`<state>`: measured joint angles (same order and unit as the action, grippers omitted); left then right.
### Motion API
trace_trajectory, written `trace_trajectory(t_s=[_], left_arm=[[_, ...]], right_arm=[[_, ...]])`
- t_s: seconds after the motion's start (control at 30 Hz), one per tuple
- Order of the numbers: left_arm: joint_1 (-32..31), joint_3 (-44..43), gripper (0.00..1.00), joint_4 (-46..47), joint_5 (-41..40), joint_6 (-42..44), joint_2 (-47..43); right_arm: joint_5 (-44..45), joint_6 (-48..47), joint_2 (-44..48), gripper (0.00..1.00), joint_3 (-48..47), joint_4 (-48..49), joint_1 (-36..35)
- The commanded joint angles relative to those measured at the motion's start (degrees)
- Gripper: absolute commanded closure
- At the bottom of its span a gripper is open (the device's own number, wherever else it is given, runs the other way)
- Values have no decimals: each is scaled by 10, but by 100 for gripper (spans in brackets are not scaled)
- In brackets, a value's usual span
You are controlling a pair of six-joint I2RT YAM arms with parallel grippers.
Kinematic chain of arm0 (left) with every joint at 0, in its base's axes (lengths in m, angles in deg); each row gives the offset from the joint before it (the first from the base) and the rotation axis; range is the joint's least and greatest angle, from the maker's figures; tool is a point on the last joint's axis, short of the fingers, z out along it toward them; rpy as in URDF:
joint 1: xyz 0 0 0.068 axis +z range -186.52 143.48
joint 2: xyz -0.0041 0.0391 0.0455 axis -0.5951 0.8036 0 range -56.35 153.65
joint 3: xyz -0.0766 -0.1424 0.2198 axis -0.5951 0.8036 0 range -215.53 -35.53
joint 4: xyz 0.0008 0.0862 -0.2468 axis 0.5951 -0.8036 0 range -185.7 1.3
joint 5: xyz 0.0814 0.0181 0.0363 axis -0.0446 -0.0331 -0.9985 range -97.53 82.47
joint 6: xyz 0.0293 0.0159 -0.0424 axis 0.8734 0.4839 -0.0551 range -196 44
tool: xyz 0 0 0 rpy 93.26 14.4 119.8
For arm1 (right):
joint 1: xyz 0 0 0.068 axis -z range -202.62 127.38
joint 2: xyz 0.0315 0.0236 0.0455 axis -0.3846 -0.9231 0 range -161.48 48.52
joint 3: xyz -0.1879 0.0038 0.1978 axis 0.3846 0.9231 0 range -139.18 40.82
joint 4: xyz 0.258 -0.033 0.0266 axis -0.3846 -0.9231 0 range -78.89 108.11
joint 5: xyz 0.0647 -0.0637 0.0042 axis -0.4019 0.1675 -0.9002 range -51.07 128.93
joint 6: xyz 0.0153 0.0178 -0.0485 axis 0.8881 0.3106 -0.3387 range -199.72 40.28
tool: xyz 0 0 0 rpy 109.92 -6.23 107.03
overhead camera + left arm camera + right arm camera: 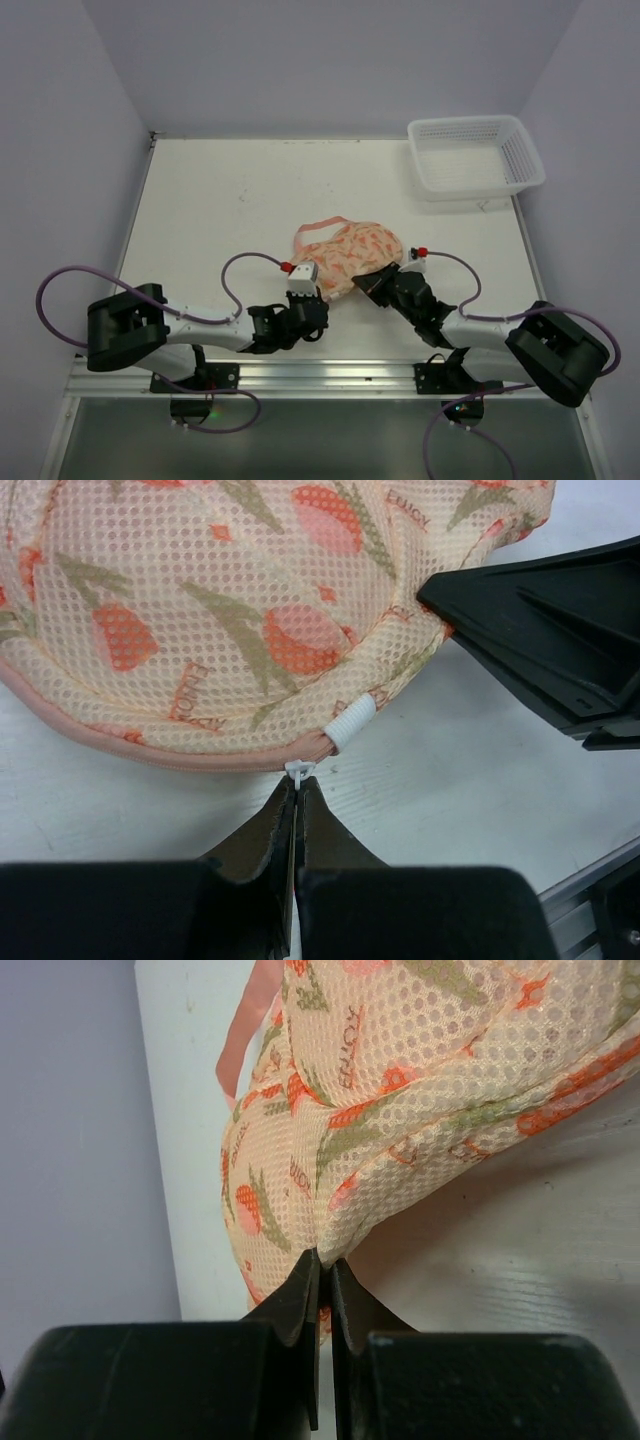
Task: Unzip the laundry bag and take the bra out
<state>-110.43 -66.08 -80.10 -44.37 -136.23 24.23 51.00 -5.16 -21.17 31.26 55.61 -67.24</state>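
On the table [220, 210], near my bases, lies the bag [352, 255]. My left gripper [298, 788] pinches its white zip pull [300, 770], and my right gripper [325, 1265] pinches its fabric edge. A white basket [470, 122] sits in the far right corner, well apart. The tabletop is white, the walls lilac.

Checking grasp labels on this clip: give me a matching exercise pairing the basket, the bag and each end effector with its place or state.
1 basket
2 bag
3 left end effector
4 right end effector

A shut on bag fabric
B far right corner of the table
C shut on the zip pull
D mid-table, toward the near edge

Pairs: 1-B, 2-D, 3-C, 4-A
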Motion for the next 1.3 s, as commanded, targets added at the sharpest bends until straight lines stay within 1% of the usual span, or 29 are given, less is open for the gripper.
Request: trace_trajectory(t_s=[0.0, 0.17, 0.23, 0.37, 0.43, 0.5, 0.53, 0.6, 0.63, 0.67, 0.83, 0.97, 1.0, 1.03, 1.1, 1.2, 1.27], left_arm=[[0, 16, 100, -28, -27, 7, -10], [0, 45, 100, -15, -24, 13, -23], [0, 48, 100, -7, -20, 25, -26], [3, 39, 100, -23, -22, 33, -20], [6, 39, 100, -24, -17, 35, -17], [7, 44, 100, -1, -11, 49, -17], [7, 46, 100, 14, 1, 61, -16], [7, 50, 100, 42, 12, 79, -13], [7, 48, 100, 47, 19, 85, -10], [7, 44, 100, 51, 22, 90, -6], [6, 32, 100, 71, 33, 96, 19], [6, 29, 100, 84, 36, 96, 34], [6, 29, 100, 87, 35, 96, 35], [6, 29, 100, 89, 36, 96, 35], [7, 29, 100, 94, 35, 96, 35], [6, 25, 100, 95, 36, 94, 35], [6, 22, 100, 95, 36, 95, 35]], right_arm=[[30, -36, 0, 100, -5, -9, 13], [-15, -72, -4, 100, -5, -7, 55], [-36, -87, -6, 100, -4, 5, 66], [-61, -109, -16, 100, -10, 5, 85], [-93, -122, -32, 100, -14, 6, 103], [-115, -155, -41, 100, -27, 11, 107], [-133, -164, -46, 89, -32, 11, 108], [-144, -180, -42, 73, -43, -13, 105], [-146, -181, -39, 61, -45, -21, 103], [-148, -182, -32, 57, -45, -27, 100], [-143, -177, -1, 47, -27, -31, 75], [-148, -147, 26, 45, -34, -64, 52], [-145, -129, 31, 41, -34, -67, 38], [-138, -119, 31, 39, -35, -70, 31], [-124, -94, 24, 37, -42, -87, 12], [-104, -66, 12, 38, -44, -95, -6], [-97, -55, -4, 37, -36, -81, -13]])
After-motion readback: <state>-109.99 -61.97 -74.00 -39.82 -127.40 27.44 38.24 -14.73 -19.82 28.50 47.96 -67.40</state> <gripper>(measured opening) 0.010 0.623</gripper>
